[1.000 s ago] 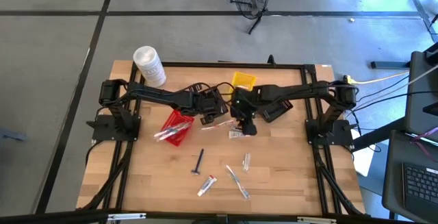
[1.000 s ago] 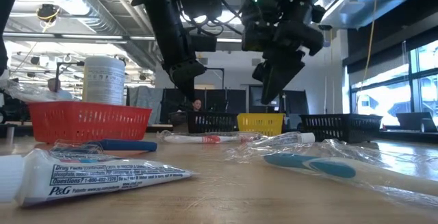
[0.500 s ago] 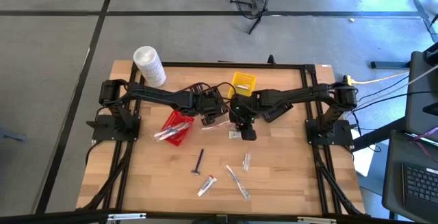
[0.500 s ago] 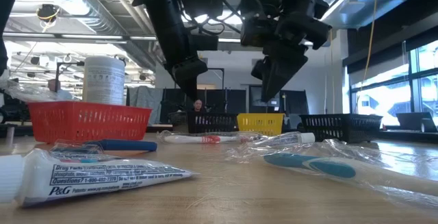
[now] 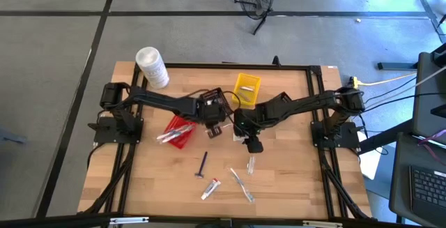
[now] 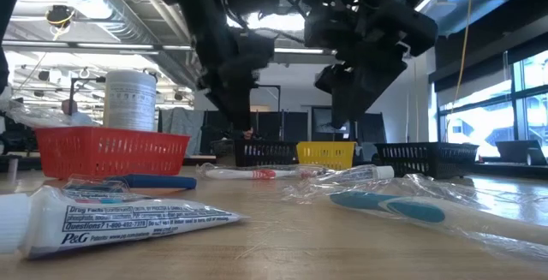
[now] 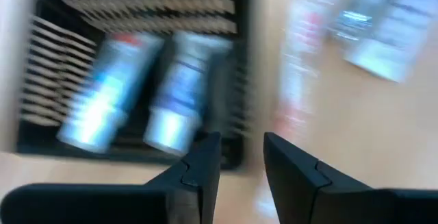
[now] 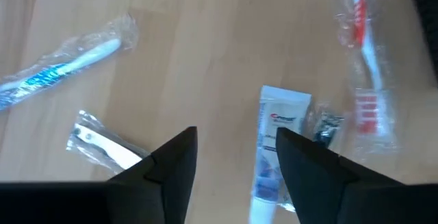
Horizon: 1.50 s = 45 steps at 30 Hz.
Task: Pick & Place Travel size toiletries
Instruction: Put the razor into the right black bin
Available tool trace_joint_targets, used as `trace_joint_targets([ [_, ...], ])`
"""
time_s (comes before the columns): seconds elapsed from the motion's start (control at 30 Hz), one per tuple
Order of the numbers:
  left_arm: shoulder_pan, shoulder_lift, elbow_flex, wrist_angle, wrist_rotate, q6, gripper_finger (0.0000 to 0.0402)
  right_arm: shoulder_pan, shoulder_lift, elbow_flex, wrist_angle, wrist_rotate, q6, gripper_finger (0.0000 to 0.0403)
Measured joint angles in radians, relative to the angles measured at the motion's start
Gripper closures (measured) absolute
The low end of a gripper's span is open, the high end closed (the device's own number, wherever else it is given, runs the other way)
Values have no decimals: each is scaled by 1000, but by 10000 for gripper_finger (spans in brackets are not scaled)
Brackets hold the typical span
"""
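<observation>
My right gripper (image 8: pixel 236 159) is open and hangs above a white tube with red and blue print (image 8: pixel 277 148), which lies flat on the wood (image 5: pixel 240 138) in line with the gap between the fingers. My left gripper (image 7: pixel 241 162) is open over the edge of a black basket (image 7: pixel 137 11) that holds two tubes (image 7: pixel 174 90). In the high view both grippers meet mid-table, left (image 5: pixel 212 121) and right (image 5: pixel 252 144). Loose on the table are a black razor stick (image 5: pixel 203 165), a tube (image 5: pixel 211 188), a wrapped toothbrush (image 5: pixel 242 184) and a sachet (image 5: pixel 251 164).
A red basket (image 5: pixel 180 130) with items stands left of centre, a yellow basket (image 5: pixel 247 85) at the far side, and a white tub (image 5: pixel 152 66) at the far left corner. A red-marked wrapped toothbrush (image 8: pixel 359 59) lies beside the tube. Bare wood shows along the near right.
My right gripper has moved toward the table's near edge, above the tube on the wood, staying open. My left gripper has shifted a little toward the near edge too, and it shows larger and lower in the low view.
</observation>
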Motion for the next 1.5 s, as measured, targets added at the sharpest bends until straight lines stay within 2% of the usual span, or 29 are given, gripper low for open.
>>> trace_joint_targets([
  [0.3, -223, 0, 0, -14, 104, -399, 295, 34, 1, 0, 1, 0, 107, 208],
  [0.5, -338, 18, 0, -14, 126, -572, 282, 66, 1, 0, 5, 0, 116, 228],
  [0.67, -392, 56, 0, -26, 128, -725, 275, 83, 1, 0, 37, 0, 68, 245],
  [0.87, -399, 129, 0, -29, 144, -854, 274, 85, 1, 0, 66, 0, 6, 262],
  [1.03, -399, 178, 6, -34, 172, -882, 274, 85, 1, 0, 67, 0, -5, 273],
  [1.17, -399, 192, 6, -39, 169, -860, 280, 85, 1, 0, 85, 0, -88, 281],
  [1.33, -398, 187, 3, -40, 150, -860, 320, 85, 1, 0, 134, 31, -157, 283],
  [1.5, -399, 187, 2, -46, 120, -859, 363, 85, 15, 0, 205, 86, -223, 266],
])
